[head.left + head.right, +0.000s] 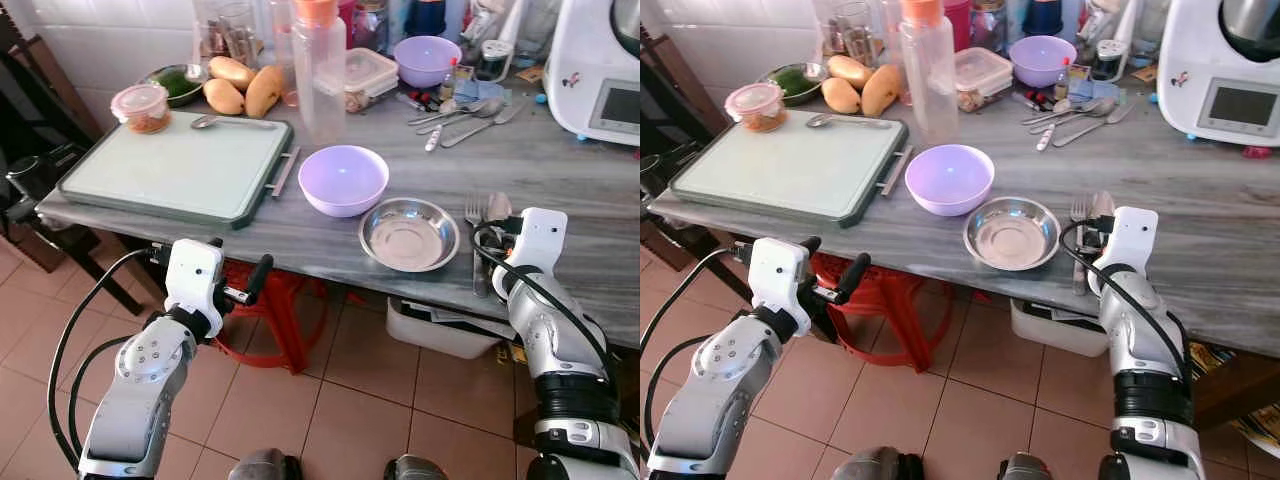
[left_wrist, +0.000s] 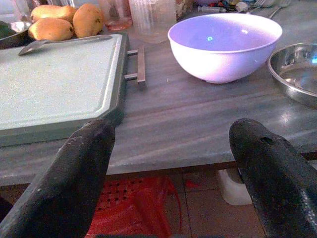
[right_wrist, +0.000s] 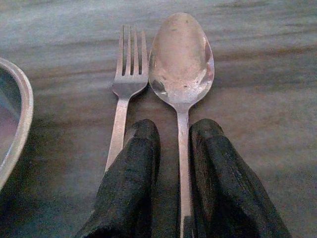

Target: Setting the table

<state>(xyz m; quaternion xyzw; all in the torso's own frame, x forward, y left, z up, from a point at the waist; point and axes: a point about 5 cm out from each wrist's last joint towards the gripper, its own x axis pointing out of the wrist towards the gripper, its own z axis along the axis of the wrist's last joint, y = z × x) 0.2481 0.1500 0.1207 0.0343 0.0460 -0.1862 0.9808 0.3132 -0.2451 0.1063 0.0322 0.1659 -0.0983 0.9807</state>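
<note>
A steel spoon (image 3: 181,54) and a fork (image 3: 130,69) lie side by side on the grey table (image 1: 560,170), just right of an empty steel plate (image 1: 408,233). My right gripper (image 3: 176,144) rests on the table with its fingers open around the spoon's handle; the fork's handle lies just outside one finger. A purple bowl (image 1: 343,178) stands behind the plate, to its left. My left gripper (image 2: 171,134) hangs open and empty just off the table's front edge, facing the bowl.
A green cutting board (image 1: 180,165) with a spoon (image 1: 225,121) on it lies at the left. Behind are mangoes (image 1: 240,85), a plastic bottle (image 1: 320,80), a second purple bowl (image 1: 427,58), loose cutlery (image 1: 470,115) and a white appliance (image 1: 600,70). A red stool (image 1: 270,300) stands under the table.
</note>
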